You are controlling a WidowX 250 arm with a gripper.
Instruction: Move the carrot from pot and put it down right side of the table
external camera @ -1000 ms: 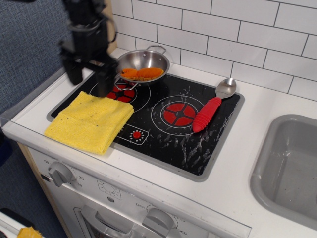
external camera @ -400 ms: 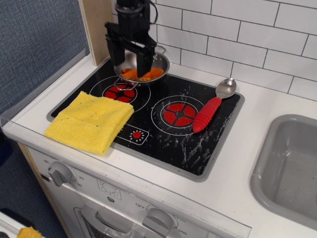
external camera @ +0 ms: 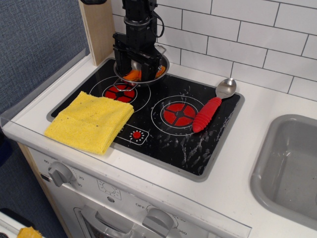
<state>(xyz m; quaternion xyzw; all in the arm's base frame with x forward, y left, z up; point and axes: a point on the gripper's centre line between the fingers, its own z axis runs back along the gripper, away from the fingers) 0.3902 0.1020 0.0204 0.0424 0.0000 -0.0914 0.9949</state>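
The shiny steel pot stands at the back left corner of the black hob. The orange carrot lies inside it, partly hidden by the gripper. My black gripper hangs straight down into the pot. Its jaws are open, with one finger on each side of the carrot. I cannot tell whether the fingers touch the carrot. The white table stretches to the right of the hob.
A folded yellow cloth lies over the hob's front left corner. A spoon with a red ribbed handle lies on the hob's right side. A grey sink is at the far right. A wooden post stands to the left of the pot.
The gripper has swung from above the yellow cloth to the pot and has come down into it, around the carrot. The pot and carrot have not moved.
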